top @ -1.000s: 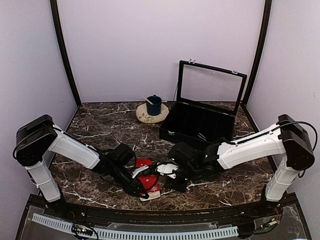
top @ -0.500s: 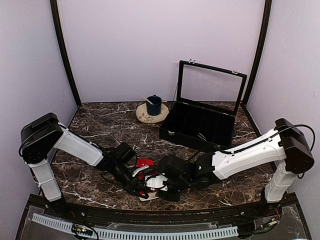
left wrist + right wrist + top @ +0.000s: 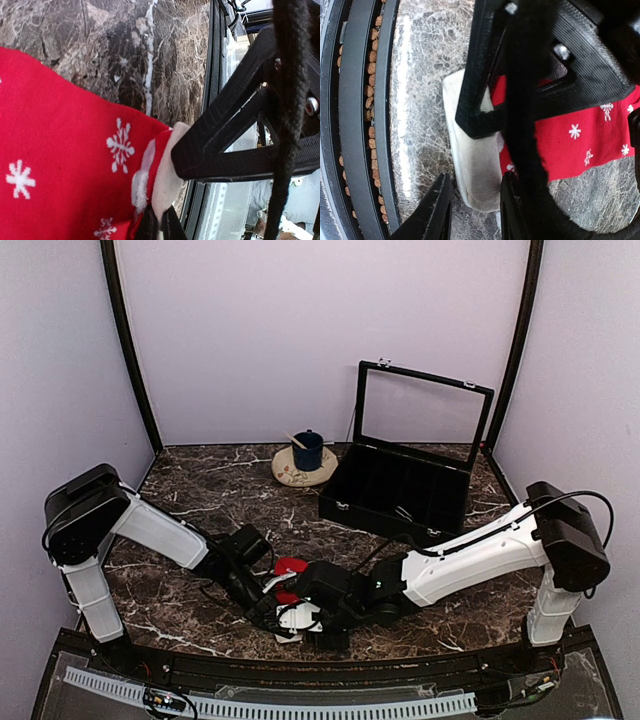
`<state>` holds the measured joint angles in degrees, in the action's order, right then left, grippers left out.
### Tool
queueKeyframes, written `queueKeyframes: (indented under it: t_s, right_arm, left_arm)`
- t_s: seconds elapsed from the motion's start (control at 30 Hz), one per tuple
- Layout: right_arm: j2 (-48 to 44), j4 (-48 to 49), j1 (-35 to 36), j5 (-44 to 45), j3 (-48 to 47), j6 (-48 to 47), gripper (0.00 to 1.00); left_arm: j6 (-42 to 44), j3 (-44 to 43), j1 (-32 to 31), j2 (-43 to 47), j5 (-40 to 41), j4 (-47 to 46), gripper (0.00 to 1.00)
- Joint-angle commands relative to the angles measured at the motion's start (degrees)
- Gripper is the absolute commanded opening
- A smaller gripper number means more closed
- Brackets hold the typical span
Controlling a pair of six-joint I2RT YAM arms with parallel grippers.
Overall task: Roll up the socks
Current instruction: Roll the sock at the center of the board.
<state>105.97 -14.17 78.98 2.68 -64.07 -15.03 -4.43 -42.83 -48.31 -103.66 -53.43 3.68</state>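
Found left jaws clenched on the white-trimmed edge of the red sock (image 3: 65,150), spread flat on the bench (image 3: 100,45) just beyond them. Found right jaws released, straddling the sock's white end (image 3: 472,172) with a gap showing on one side, no grip. Judged the task early: saw no roll formed in the red sock, spotted no black sock in any view, reckoned nearly all rolling left to do.

R tool (image 3: 472,210) moved left onto red sock (image 3: 580,145), jaws wider
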Motion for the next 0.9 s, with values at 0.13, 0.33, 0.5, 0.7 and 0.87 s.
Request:
queueKeyframes:
  t_s: [0.13,0.33,0.5,0.7,0.87]
  right_arm:
    - [1.80,0.49,0.75,1.37,-0.20,-1.87,0.32]
    - [2.12,1.03,0.78,1.73,1.21,-2.89,0.31]
    - [2.91,1.22,0.78,2.18,1.43,-3.31,0.29]
    - [4.36,0.21,0.76,2.03,1.43,-3.36,0.18]
    - [4.39,-0.49,0.50,1.03,1.58,-2.72,0.05]
  left_arm:
    - [2.53,-1.15,0.63,-2.98,0.79,6.54,0.00]
    - [3.05,-2.06,1.13,-3.38,-0.31,7.78,0.00]
    - [3.46,-2.65,1.45,-3.48,-0.61,8.88,0.00]
    - [3.72,-2.99,1.63,-3.48,-0.56,9.95,0.00]
    - [2.93,-3.00,1.95,-2.95,0.79,9.95,0.08]
